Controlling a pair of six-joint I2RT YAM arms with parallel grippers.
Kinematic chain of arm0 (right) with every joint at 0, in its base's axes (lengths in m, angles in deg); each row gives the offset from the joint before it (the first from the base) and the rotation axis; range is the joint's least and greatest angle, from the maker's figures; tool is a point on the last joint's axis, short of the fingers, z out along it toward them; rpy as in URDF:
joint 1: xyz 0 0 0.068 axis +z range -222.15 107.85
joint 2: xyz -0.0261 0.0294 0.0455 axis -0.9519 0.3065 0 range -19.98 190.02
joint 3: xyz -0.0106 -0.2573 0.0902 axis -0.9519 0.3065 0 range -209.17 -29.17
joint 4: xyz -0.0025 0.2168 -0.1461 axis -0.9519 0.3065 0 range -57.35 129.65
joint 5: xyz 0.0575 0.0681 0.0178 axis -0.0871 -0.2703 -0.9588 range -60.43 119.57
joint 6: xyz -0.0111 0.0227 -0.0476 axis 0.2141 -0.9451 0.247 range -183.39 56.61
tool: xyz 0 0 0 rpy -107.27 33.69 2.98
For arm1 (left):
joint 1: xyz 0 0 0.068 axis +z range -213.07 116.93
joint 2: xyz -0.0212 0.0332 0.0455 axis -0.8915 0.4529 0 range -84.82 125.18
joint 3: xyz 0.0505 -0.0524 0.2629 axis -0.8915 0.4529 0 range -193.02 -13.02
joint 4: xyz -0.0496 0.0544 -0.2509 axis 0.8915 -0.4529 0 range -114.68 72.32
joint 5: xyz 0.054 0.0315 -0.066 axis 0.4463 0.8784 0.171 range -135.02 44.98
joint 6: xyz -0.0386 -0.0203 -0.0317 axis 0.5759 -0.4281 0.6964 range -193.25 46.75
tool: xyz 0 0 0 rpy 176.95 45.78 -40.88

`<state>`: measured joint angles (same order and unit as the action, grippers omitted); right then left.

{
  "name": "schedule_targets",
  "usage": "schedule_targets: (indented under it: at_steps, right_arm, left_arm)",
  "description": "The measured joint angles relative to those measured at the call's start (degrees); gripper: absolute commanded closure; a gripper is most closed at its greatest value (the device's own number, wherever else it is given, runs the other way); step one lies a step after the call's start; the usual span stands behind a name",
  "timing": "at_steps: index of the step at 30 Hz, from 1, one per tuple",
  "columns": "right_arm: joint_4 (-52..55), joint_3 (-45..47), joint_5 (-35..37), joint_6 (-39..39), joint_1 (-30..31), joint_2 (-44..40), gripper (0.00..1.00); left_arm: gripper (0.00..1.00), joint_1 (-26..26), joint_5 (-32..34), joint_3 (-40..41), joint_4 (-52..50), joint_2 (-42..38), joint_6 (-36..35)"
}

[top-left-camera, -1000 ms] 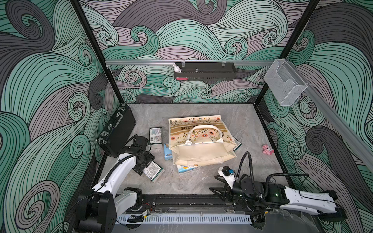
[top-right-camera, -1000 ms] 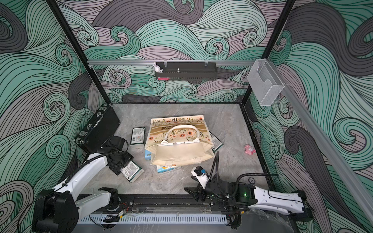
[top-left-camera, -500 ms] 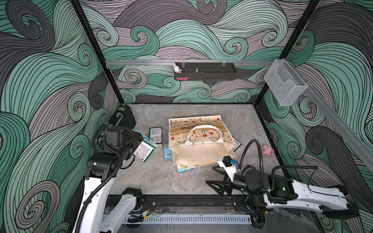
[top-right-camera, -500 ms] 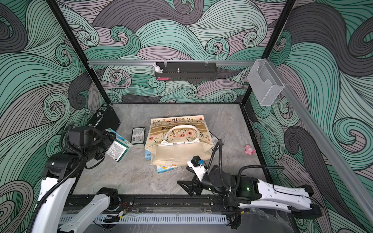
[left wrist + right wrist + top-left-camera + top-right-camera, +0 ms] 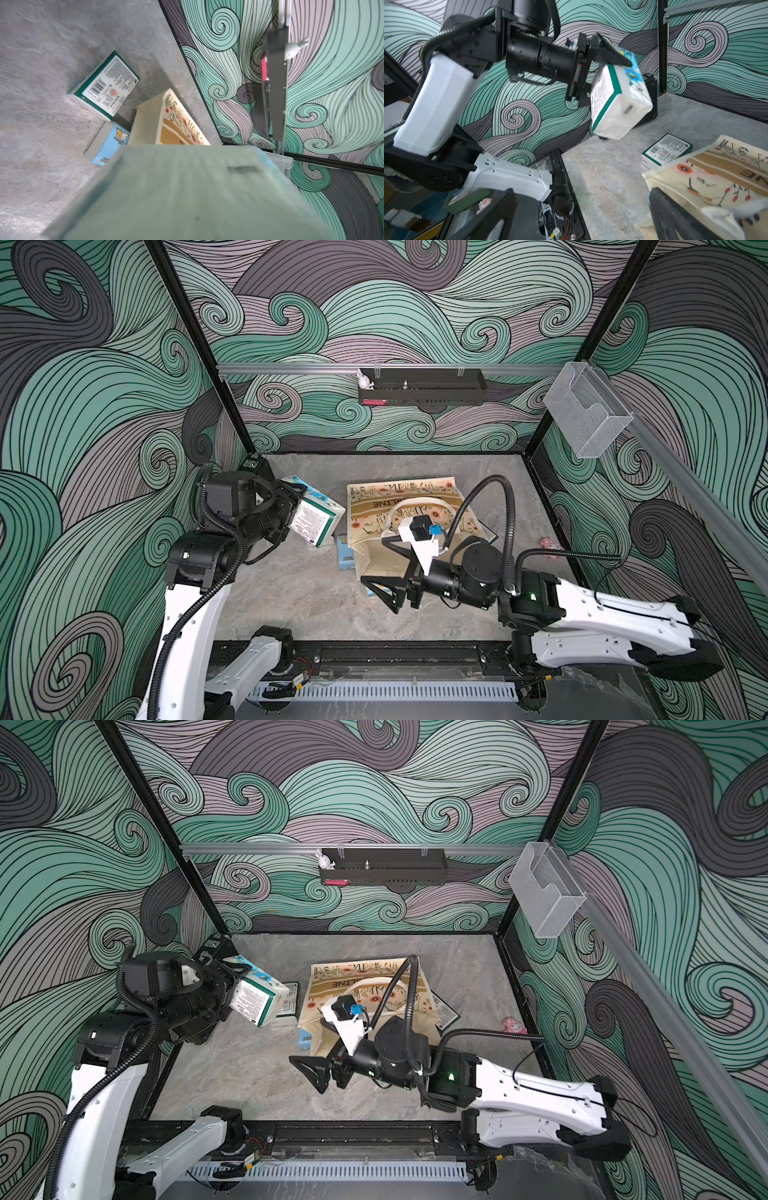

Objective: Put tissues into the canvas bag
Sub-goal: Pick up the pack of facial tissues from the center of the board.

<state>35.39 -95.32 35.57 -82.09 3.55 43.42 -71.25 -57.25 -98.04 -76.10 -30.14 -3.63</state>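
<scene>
Nearest me, my right hand is spread wide and empty at the front edge of the canvas bag. The bag lies tipped on the counter, printed face up. I judge the hand is there to take the pack from my left hand. Further back on the left, my left hand clamps a green-and-white pack by its broad faces, lifted clear of the counter beside the bag (not over it yet). A second green pack and a light blue pack lie just beside the bag. The counter is grey and stone-patterned. Swirl-printed walls close the cell, with a black shelf on the far one.
</scene>
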Motion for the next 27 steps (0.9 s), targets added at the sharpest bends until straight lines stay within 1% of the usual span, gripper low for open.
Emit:
schedule_targets:
  at_steps: [6, 10, 13, 18, 24, 27]
  right_arm:
    - [-1.79, -7.08, -7.23, -6.05, -9.40, 7.85, 0.01]
    - [-2.40, -10.71, -11.93, -9.42, -12.96, 12.94, 0.01]
    - [-3.54, -12.31, -14.49, -10.51, -13.35, 16.48, 0.01]
    - [-5.42, -12.61, -16.81, -10.91, -13.20, 20.00, 0.01]
    - [-9.29, -13.29, -17.94, -9.92, -13.20, 22.16, 0.01]
    - [-13.11, -13.29, -17.99, -8.72, -13.20, 22.75, 0.04]
  left_arm:
    - [0.25, -0.22, -3.48, -1.77, 2.38, 1.16, 2.64]
    - [0.25, -0.22, -5.03, -2.01, 4.11, 1.84, 4.17]
    - [0.25, -0.22, -5.49, -2.01, 5.44, 1.86, 5.07]
    - [0.25, -0.22, -6.05, -2.01, 7.08, 1.84, 6.01]
    - [0.25, -0.22, -6.75, -1.95, 7.72, 1.84, 6.97]
    - [0.25, -0.22, -7.08, -1.38, 8.52, 1.75, 7.41]
